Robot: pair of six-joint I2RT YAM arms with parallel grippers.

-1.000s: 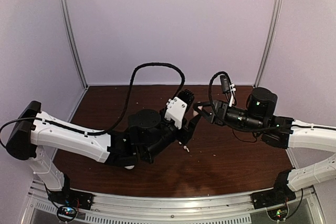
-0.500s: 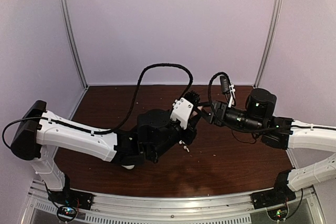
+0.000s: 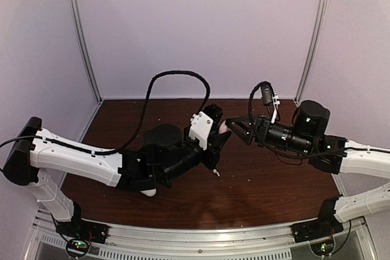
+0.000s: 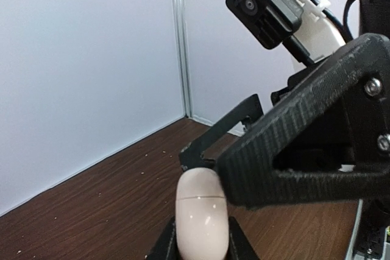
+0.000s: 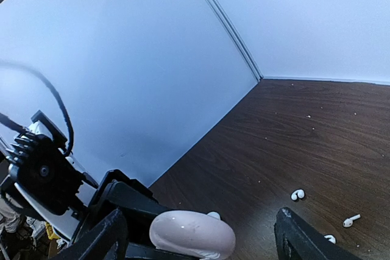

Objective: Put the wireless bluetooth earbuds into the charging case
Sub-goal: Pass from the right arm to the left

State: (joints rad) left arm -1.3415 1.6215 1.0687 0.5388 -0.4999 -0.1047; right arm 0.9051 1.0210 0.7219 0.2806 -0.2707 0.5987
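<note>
- While the wireless bluetooth earbuds lie loose on the tabletop, below and beyond the charging case, neither is seated. I judge they wait there because the case cannot take them yet.
- That case is held up clear of the wood with its lid seam closed, so it likely has to be opened first.
- Beneath the case, the left tool is clenched on its lower part. This leaves the lid end free and offered toward the other arm.
- Either side of the case's free end, the right tool stands released, with its fingers spread wide and gaps showing in its own wrist view. It seems placed to work the lid.
</note>
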